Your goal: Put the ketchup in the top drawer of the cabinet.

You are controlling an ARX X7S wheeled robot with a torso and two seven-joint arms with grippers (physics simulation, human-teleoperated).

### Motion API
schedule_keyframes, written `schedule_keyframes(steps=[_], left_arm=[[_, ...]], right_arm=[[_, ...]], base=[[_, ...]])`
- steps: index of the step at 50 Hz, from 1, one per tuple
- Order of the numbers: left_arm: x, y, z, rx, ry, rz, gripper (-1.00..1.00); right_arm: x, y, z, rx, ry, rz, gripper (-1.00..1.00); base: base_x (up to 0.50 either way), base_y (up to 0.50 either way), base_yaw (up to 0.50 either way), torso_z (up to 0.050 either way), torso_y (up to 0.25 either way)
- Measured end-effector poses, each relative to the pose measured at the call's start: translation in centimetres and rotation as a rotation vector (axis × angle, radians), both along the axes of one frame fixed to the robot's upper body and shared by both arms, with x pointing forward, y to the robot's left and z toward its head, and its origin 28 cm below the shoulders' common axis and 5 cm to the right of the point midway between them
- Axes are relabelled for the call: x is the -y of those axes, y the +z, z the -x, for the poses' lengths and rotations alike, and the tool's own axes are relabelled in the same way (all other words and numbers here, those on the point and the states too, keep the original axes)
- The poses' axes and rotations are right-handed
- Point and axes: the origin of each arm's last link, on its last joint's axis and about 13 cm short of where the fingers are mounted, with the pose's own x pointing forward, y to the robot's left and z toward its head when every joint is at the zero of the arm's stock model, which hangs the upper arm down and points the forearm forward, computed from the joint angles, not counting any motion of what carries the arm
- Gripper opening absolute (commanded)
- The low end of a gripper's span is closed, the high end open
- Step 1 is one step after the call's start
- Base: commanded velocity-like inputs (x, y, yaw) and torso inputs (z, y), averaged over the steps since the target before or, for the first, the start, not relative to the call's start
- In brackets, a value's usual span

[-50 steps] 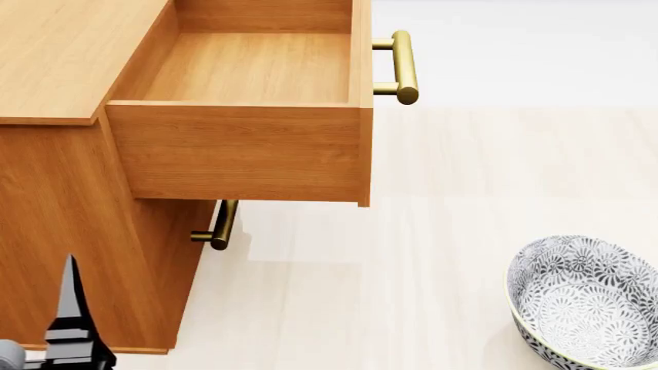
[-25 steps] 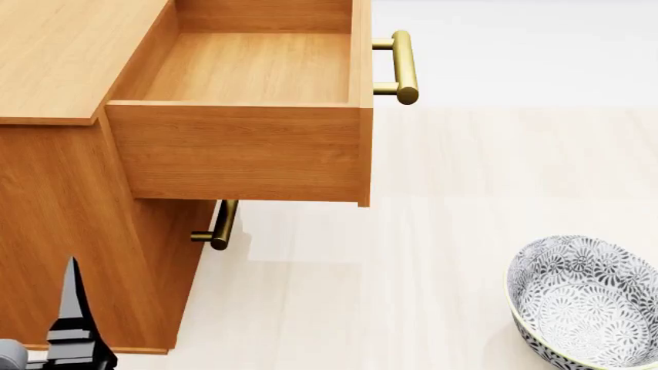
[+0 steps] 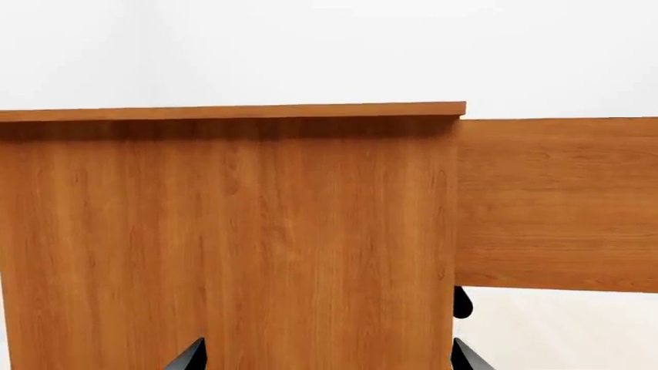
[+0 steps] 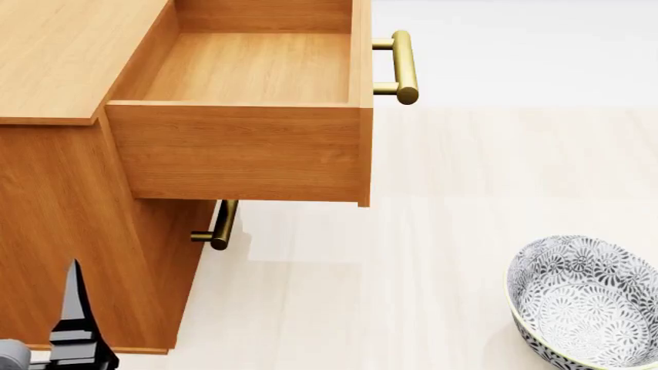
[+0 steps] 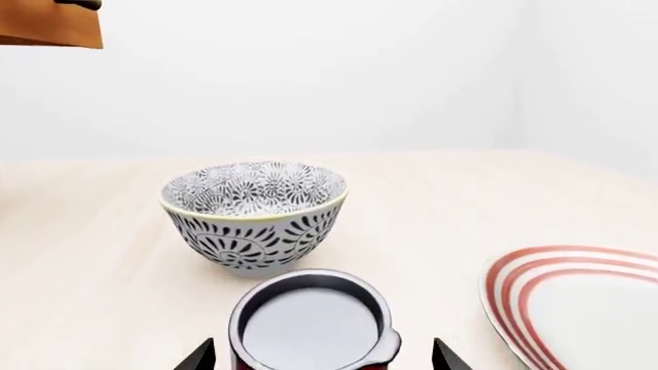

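Shows the ketchup (image 5: 308,330) as a small can, dark red at the rim under a plain silver-grey lid, upright on the pale desk (image 5: 82,270), well apart from the cabinet (image 4: 62,62). Finds the top drawer (image 4: 246,150) pulled out rightward from that orange-brown wood-grain cabinet, open, with its brass bar handle (image 4: 403,65) on the right-facing front.

Cabinet (image 4: 62,193) and drawer (image 4: 242,150): orange-brown wood grain; handles (image 4: 403,65) brass. Bowl (image 5: 254,212): black-and-white floral pattern, yellow rim. Plate (image 5: 581,308): white, red rings. Can (image 5: 308,327): silver-grey lid.
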Motion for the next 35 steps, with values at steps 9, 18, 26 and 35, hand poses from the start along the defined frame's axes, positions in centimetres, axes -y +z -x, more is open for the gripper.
schedule_keyframes(steps=[9,18,26,35], left_arm=[[0.0,-0.1,-0.1,-0.002,0.000,0.002,1.00],[0.0,-0.2,-0.1,-0.005,0.000,0.003,1.00],[0.0,-0.2,-0.1,-0.006,0.001,0.004,1.00],[0.0,-0.2,-0.1,-0.005,-0.001,0.004,1.00]], right_arm=[[-0.1,-0.1,-0.1,-0.004,-0.001,-0.006,-1.00],[-0.2,-0.2,-0.2,0.000,0.000,-0.025,-1.00],[-0.2,0.0,-0.4,0.008,-0.002,-0.031,-1.00],[-0.1,2.2,-1.4,0.059,-0.013,-0.014,-1.00]], base=[[0.00,0.00,0.00,0.000,0.000],[0.00,0.00,0.00,0.000,0.000],[0.00,0.00,0.00,0.000,0.000],[0.00,0.00,0.00,0.000,0.000]])
